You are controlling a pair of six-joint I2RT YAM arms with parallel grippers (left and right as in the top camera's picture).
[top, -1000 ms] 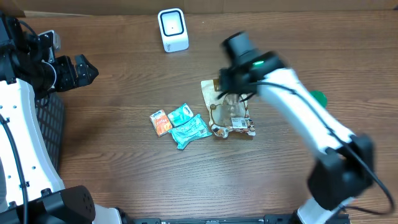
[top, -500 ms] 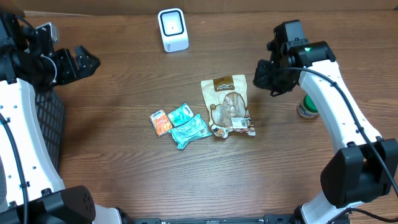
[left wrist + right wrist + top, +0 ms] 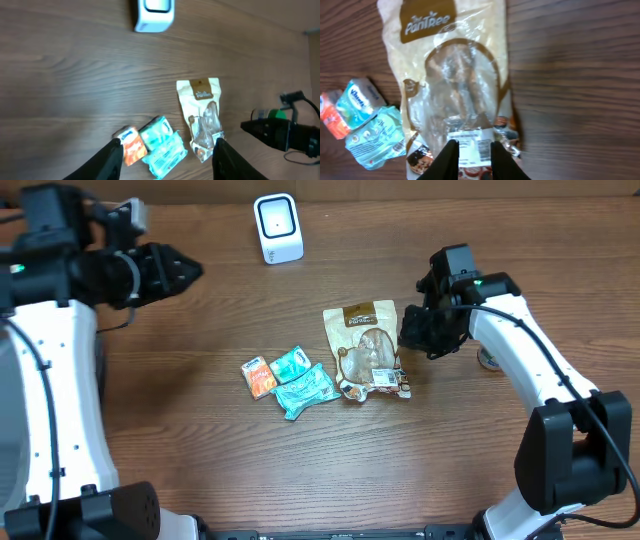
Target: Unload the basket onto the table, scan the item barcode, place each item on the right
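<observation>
The wooden table (image 3: 200,470) carried everything. The left arm (image 3: 50,380) reached in from the far left corner. Its gripper (image 3: 185,268) hung high above the wood, fingers (image 3: 112,160) partly open and holding nothing. The right arm (image 3: 530,370) bent in from the right, and its gripper (image 3: 415,330) sat just beside the bag's right edge in the overhead view. From the right wrist its fingers (image 3: 447,160) stood only a little apart, with nothing clamped. Whether they touched the bag could not be told.

The bag (image 3: 367,350), clear plastic with a brown header, lay flat near the middle of the table, header towards the far edge. The white scanner (image 3: 277,227) stood at the far edge, well apart from the bag. Three small packs lay just left of the bag, touching one another: a larger teal pack (image 3: 308,390), a smaller teal pack (image 3: 290,363) and an orange pack (image 3: 259,376). A bottle (image 3: 490,358) stood mostly hidden behind the right arm. The barcode label (image 3: 470,142) faced up at the bag's near end, showing between the right fingers.
</observation>
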